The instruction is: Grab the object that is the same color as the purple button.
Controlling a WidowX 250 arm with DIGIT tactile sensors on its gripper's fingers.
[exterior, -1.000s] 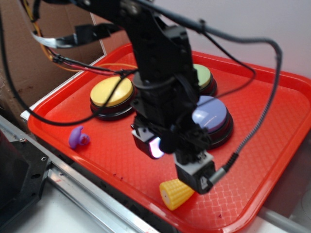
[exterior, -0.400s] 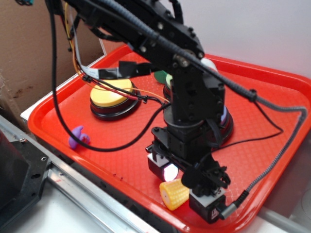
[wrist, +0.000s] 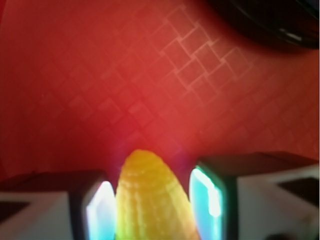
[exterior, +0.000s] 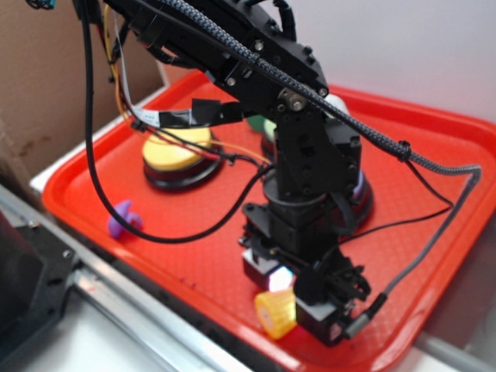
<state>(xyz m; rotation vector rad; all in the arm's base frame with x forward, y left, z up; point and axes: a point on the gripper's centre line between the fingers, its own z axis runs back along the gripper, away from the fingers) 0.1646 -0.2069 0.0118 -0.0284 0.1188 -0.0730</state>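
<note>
A red plastic tray (exterior: 434,232) with a raised rim and a woven diamond texture fills most of the exterior frame, resting on a pale surface (exterior: 101,341). At centre left on the tray sits a yellow-capped button (exterior: 174,159) on a black base. To its right, mostly hidden behind the black arm, a lavender-domed purple button (exterior: 358,190) shows only as a sliver, with a green-capped button (exterior: 267,128) above it near the upper middle. A small purple toy (exterior: 122,219) lies alone at lower left, near the tray's rim. A yellow toy corn cob (exterior: 275,311) lies at bottom centre, close to the near rim.
</note>
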